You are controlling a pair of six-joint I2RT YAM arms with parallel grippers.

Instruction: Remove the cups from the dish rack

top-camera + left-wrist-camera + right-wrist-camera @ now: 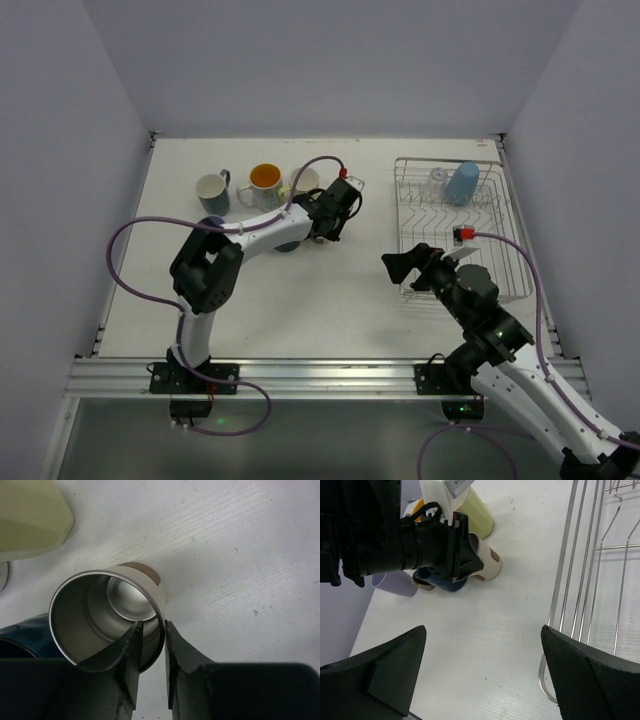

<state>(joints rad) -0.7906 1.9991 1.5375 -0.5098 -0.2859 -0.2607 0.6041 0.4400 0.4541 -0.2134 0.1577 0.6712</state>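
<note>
A metallic cup [107, 615] with a beige outside [489, 566] stands mouth up on the table. My left gripper [153, 627] straddles its rim, one finger inside and one outside. The jaws stand slightly apart, with a gap at the inner finger, so they are open. A navy cup [20, 635] and a cream cup [30, 515] stand close by. The dish rack [505, 270] sits at the right, holding a light blue cup [462, 183] and a clear glass [437, 178]. My right gripper [482, 640] hangs wide open and empty over bare table left of the rack's edge [560, 580].
A grey-green mug [212, 190], an orange-lined mug [265, 182] and a lavender cup [395, 582] stand grouped at the back left. The left arm [410, 545] reaches over this group. Walls close off the table on the left, back and right.
</note>
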